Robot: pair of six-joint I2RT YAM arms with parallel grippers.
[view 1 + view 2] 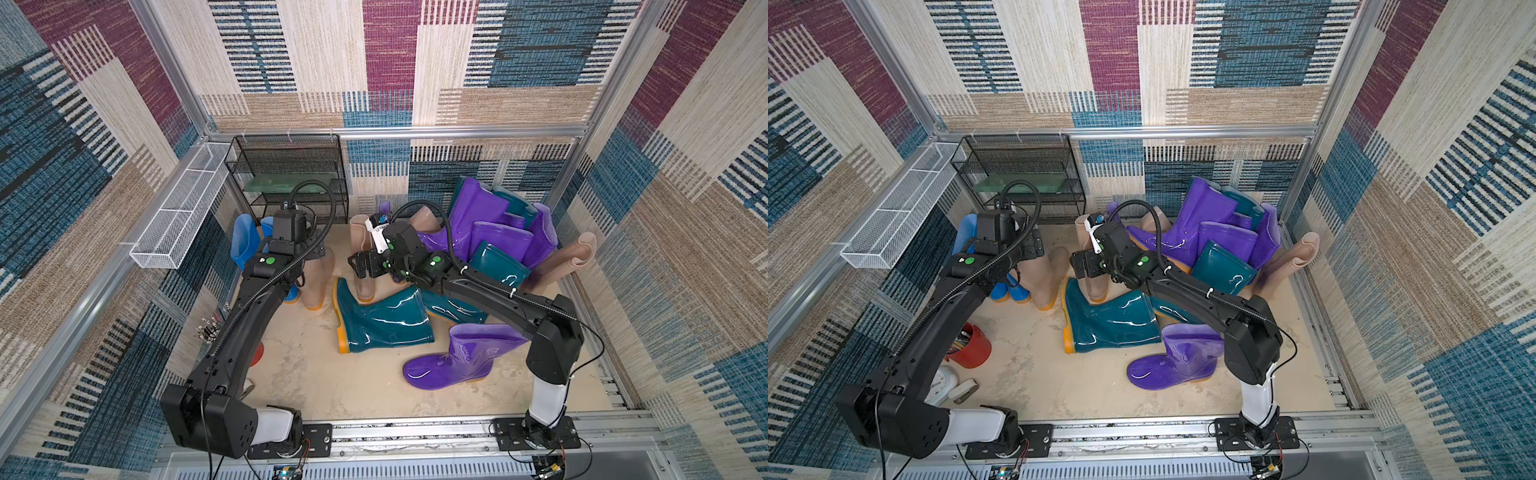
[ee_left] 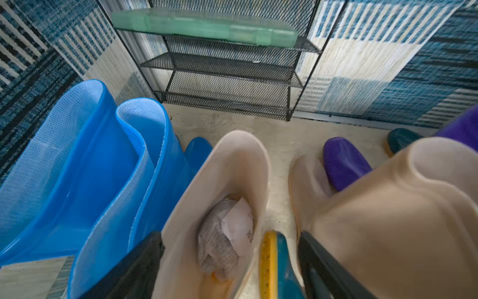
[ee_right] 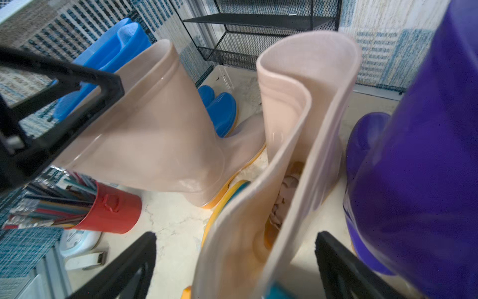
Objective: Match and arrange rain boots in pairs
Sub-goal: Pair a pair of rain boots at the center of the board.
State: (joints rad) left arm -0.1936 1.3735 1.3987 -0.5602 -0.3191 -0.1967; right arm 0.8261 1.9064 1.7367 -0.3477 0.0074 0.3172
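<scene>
Black fingers of the left gripper (image 2: 229, 234) stand apart, straddling an upright beige rain boot (image 2: 232, 165) just beside two blue boots (image 2: 98, 168). Right gripper (image 3: 236, 233), likewise released, straddles a second beige boot (image 3: 284, 116). Teal boot (image 1: 382, 324) lies sideways on the floor (image 1: 311, 374); purple and teal boots (image 1: 490, 232) heap at the back right.

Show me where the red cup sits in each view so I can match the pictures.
Top view: red cup only peeks out from under the left arm.
Top view: cup in plain sight beside the left arm.
Left wrist: not in it.
Right wrist: cup next to a beige boot's heel.
Shared landmark: black rack, in all four views.
</scene>
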